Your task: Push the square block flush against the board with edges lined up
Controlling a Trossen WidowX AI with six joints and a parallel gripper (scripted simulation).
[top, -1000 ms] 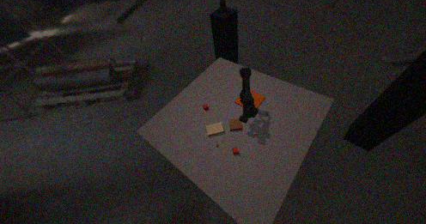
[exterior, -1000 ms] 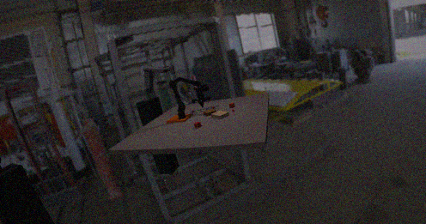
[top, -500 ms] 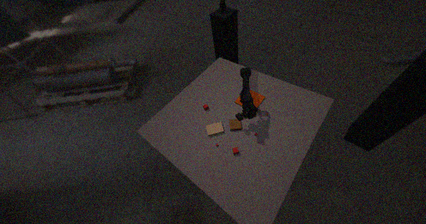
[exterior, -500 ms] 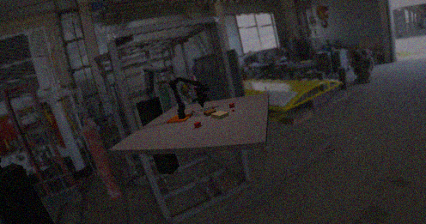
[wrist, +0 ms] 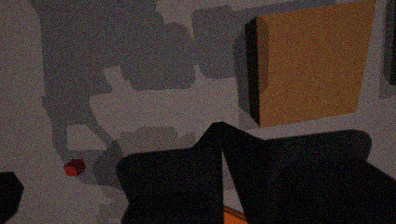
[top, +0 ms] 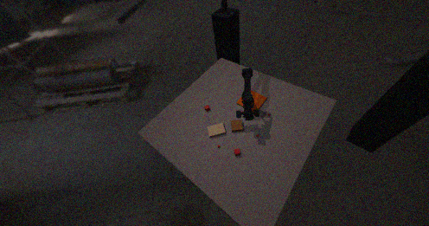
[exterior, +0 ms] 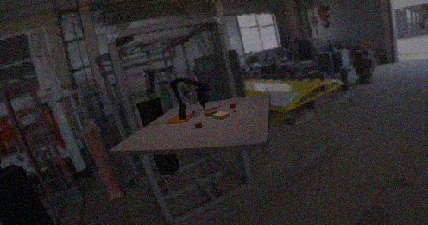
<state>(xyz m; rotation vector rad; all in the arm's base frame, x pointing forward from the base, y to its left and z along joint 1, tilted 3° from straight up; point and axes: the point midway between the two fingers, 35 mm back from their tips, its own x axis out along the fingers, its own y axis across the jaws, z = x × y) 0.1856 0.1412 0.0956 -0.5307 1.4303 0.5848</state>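
The square block [top: 237, 125] [exterior: 210, 112] [wrist: 312, 65] is orange-brown and lies flat on the table. The board [top: 216, 130] [exterior: 221, 115] is pale cream and lies flat beside it; in the top view it is left of the block, with a narrow strip of table between them. A dark side at the right edge of the wrist view may be the board's. My gripper [top: 248, 117] [exterior: 203, 106] [wrist: 218, 127] is shut and empty. It is above the table, on the block's side away from the board, apart from the block.
An orange mat [top: 260, 100] [exterior: 174, 120] lies under the arm's base. Red cubes stand on the table [top: 285, 148] [exterior: 242, 134]: one [top: 207, 107] [exterior: 198, 125], another [top: 237, 151] [exterior: 233, 106]. A tiny red piece [top: 219, 146] lies near the board, another [top: 258, 135] [wrist: 75, 167] beyond the gripper.
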